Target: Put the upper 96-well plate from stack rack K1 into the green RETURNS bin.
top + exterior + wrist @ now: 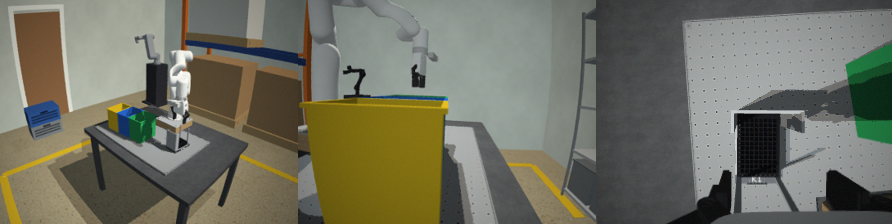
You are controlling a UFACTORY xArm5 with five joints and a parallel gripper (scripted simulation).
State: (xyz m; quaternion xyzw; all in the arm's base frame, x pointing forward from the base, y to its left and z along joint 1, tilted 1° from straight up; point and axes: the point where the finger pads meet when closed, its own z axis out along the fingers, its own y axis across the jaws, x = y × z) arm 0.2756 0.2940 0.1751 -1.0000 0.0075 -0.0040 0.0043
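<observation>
1. The upper 96-well plate (757, 145) is sitting in stack rack K1 (768, 113), seen from the wrist as a dark gridded rectangle directly below the gripper and a little ahead of its fingers. The lower plate is hidden under it.
2. The gripper (781, 192) is hanging above the rack with its jaws spread to full width and holding nothing — both dark fingertips are framing the K1 label at the near edge of the rack.
3. The green RETURNS bin (872, 97) is lying off to the gripper's right, near the rack but apart from it; in the top view the blue bin (128, 118) and yellow bin (115, 112) are lined up beyond the green one.
4. Step in hand, as I judge it: approach and alignment over the plate; no grasp made yet.
5. Next move is calling for a straight descent, jaws straddling the upper plate only, then closing on its edges — without disturbing the lower plate or the rack.
</observation>
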